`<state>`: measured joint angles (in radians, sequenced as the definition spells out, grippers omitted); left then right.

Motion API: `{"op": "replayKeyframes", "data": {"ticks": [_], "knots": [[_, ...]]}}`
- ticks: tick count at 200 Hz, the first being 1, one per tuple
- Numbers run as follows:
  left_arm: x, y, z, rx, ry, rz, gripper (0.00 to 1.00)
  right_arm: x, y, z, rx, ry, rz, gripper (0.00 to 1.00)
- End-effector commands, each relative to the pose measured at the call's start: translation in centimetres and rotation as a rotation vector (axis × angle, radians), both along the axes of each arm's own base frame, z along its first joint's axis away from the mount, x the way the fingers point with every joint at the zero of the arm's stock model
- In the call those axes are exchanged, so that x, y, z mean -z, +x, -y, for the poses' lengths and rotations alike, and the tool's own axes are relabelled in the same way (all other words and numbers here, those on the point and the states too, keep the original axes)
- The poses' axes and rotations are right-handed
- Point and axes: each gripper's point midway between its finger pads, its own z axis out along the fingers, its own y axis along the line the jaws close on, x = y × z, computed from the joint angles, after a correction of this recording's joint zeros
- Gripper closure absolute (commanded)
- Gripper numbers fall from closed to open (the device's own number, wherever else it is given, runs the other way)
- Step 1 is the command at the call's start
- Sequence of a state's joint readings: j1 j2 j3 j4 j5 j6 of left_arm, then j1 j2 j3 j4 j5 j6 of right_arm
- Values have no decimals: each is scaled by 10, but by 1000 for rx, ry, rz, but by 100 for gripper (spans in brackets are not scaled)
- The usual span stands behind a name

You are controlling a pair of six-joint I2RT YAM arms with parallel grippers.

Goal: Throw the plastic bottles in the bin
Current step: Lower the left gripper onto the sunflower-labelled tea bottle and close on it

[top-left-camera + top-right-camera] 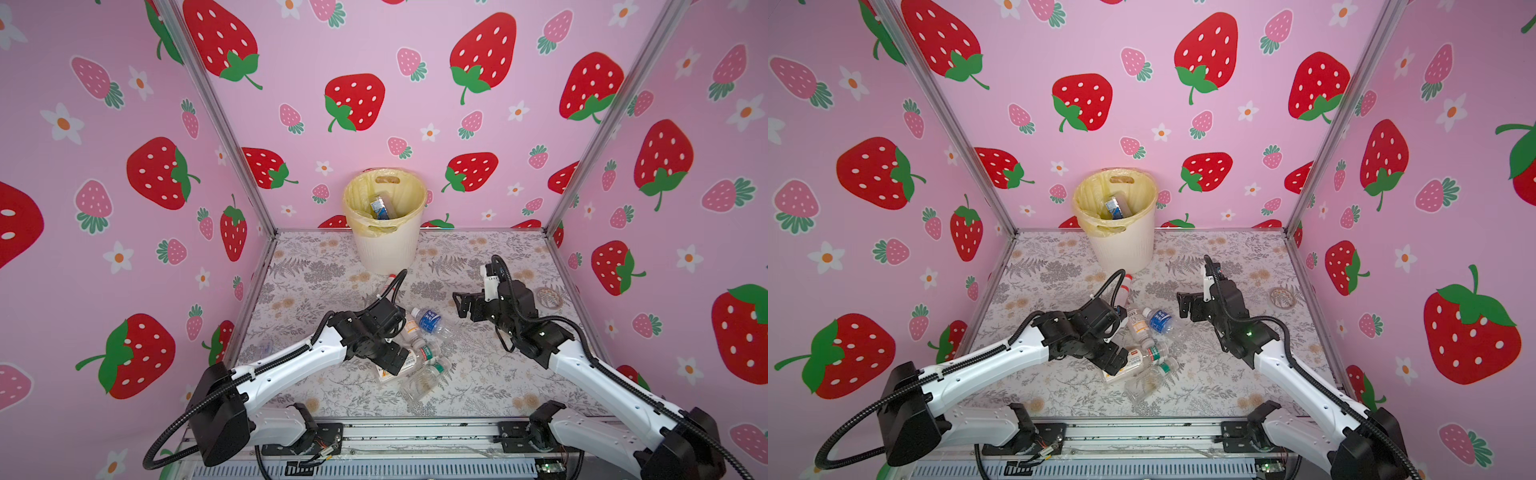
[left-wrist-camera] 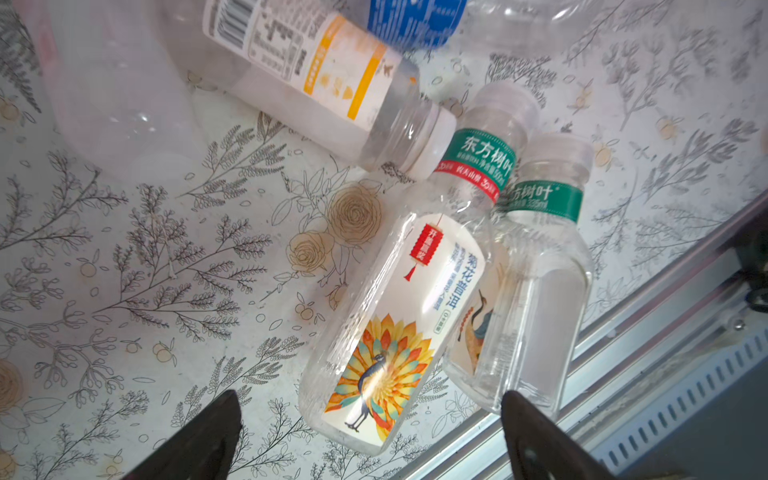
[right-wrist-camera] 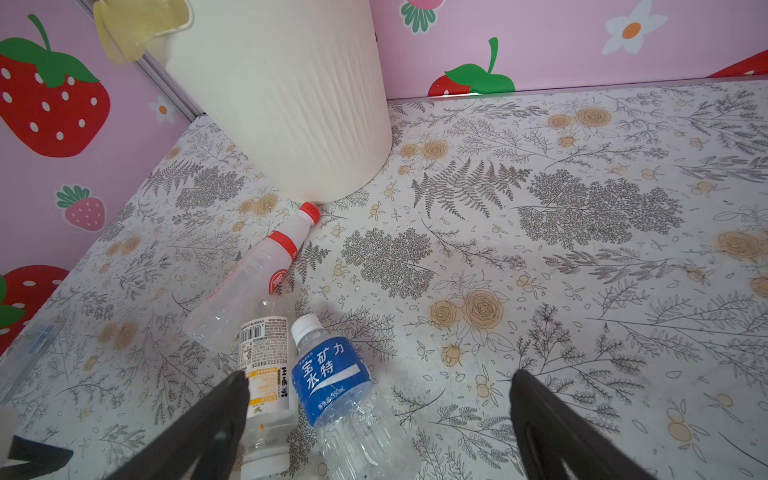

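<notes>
Front edge: aluminium rail point(image 1: 415, 432) of the floral-print desk point(image 1: 498, 374), with both arm bases mounted there.

Left end effector point(image 2: 372, 399): jaws spread fully wide, gripping nothing. It hangs over the near cluster of plastic bottles point(image 1: 1144, 384). In the left wrist view the base end of the peacock-label bottle point(image 2: 386, 332) shows between the two fingertips. Cannot tell whether there is contact.

Near cluster, all lying flat on the desk:
- The peacock-label bottle and crane-label bottle point(image 2: 536, 299) lie side by side, touching. Both are clear with green neck bands and pale caps.
- The orange-banded bottle point(image 2: 316, 70) has its white cap against the peacock-label bottle's neck.
- The blue-label water bottle point(image 3: 332, 382), white cap, lies just beside the orange-banded bottle, on the far side of the cluster.

Right end effector point(image 3: 380, 377): jaws equally wide and empty, held above the desk to the right of the cluster. In the right wrist view the blue-label water bottle's body shows between the fingertips.

Tape roll point(image 1: 549, 297): flat near the desk's right edge, well apart from the bottles.

Red-capped bottle point(image 3: 266, 270): clear, on its side further back, cap at the foot of the bin point(image 1: 386, 249).

Bin: upright at the back middle of the desk, near the strawberry-print wall point(image 1: 374, 104), with a yellow liner point(image 1: 361, 195) folded over the rim. A binned bottle point(image 1: 379, 208) with a blue label shows inside.
</notes>
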<state>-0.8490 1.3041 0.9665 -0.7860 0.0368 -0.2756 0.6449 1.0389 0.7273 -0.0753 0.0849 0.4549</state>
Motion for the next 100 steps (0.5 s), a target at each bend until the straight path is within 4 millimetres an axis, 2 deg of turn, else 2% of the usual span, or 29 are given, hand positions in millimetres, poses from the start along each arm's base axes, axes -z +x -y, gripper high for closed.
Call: {"op": "replayKeyframes", "data": {"ticks": [1, 42, 100], "knots": [[11, -5, -2, -17, 5, -21, 1, 3, -2, 4, 16, 18, -14, 1], [33, -9, 1, -21, 2, -60, 1, 4, -3, 6, 22, 22, -18, 1], [47, -8, 0, 1, 55, -73, 10, 7, -4, 8, 30, 19, -23, 1]]}}
